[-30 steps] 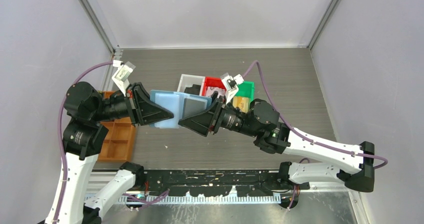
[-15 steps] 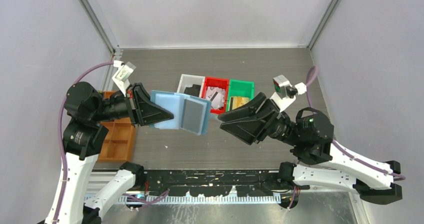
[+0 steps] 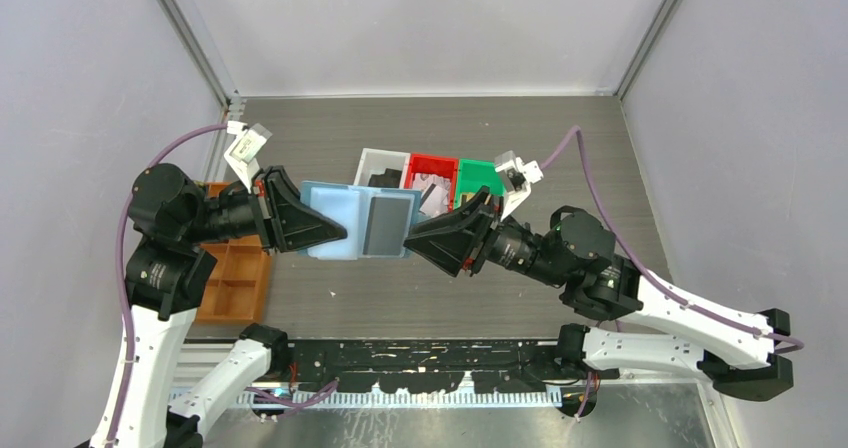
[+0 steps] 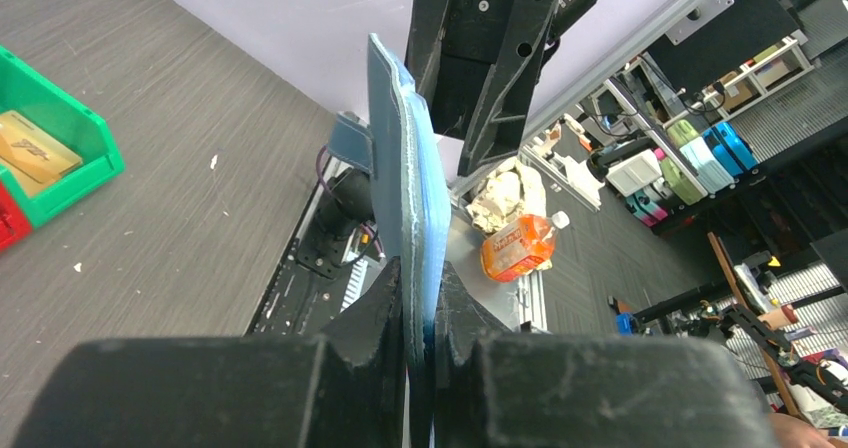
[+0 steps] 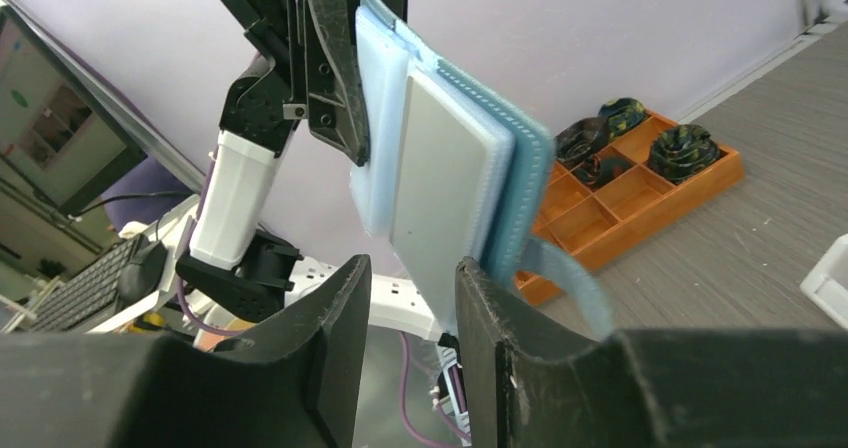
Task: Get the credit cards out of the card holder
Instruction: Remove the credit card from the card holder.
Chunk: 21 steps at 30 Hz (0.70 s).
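Grip status: left gripper (image 4: 420, 268) pinches card holder (image 4: 412, 158) by one edge and holds it open in mid-air above table (image 3: 560, 148), slots facing right arm, likely so cards can slide out sideways. Right gripper (image 5: 410, 268) spread, tips at holder's free edge; contact can't be told. Silvery-grey card (image 5: 440, 183) seated in pale-blue inner slot. Outer cover darker blue, tab strap (image 5: 565, 288) dangling. Gold card (image 4: 40, 148) lies in green bin (image 3: 485, 173) behind.
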Each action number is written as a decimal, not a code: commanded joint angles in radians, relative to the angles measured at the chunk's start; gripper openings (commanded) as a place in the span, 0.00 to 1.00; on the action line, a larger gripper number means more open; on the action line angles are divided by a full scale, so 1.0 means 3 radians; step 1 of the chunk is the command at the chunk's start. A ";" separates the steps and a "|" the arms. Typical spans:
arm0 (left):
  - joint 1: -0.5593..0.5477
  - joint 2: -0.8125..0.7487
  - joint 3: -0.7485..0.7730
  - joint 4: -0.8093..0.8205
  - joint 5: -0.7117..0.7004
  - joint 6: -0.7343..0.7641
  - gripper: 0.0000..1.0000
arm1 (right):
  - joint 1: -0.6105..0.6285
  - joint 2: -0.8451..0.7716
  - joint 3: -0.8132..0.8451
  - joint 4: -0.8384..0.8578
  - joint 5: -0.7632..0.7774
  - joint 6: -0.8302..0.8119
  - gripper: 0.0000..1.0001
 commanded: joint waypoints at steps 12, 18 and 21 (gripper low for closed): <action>-0.0004 -0.0052 0.0171 0.0163 0.0061 -0.0144 0.00 | 0.0021 -0.0162 0.0123 -0.0106 0.0414 -0.0265 0.50; -0.0002 -0.0055 0.0181 0.0169 0.0062 -0.0155 0.00 | 0.0017 -0.0119 0.0139 -0.0067 0.0481 -0.0300 0.48; -0.0002 -0.0055 0.0183 0.0169 0.0063 -0.0160 0.00 | 0.0018 -0.0099 0.0144 -0.0057 0.0480 -0.0307 0.48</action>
